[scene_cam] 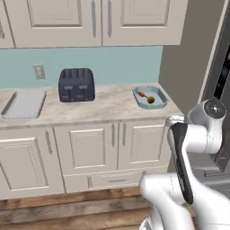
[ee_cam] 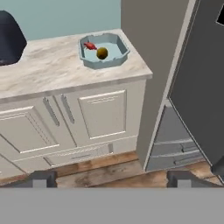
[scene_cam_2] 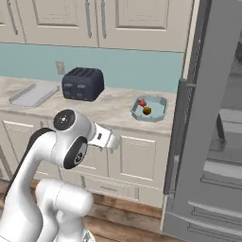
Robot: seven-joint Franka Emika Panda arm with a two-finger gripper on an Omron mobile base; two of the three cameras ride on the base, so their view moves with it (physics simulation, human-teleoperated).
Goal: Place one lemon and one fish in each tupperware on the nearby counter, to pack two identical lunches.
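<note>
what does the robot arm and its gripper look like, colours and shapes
The arm is glossy white with rounded, tube-like links, dark grey bands and caps at its joints and a round grey disc on one joint. The gripper ends in two small dark, blocky finger tips. No cables are visible.

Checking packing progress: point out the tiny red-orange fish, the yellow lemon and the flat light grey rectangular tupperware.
Red-orange fish (ee_cam: 90,45): hand view, mid-body.
Yellow lemon (ee_cam: 102,53): hand view, top of the fruit.
Flat light grey tupperware (scene_cam: 24,104): left base view, bare floor.
</note>
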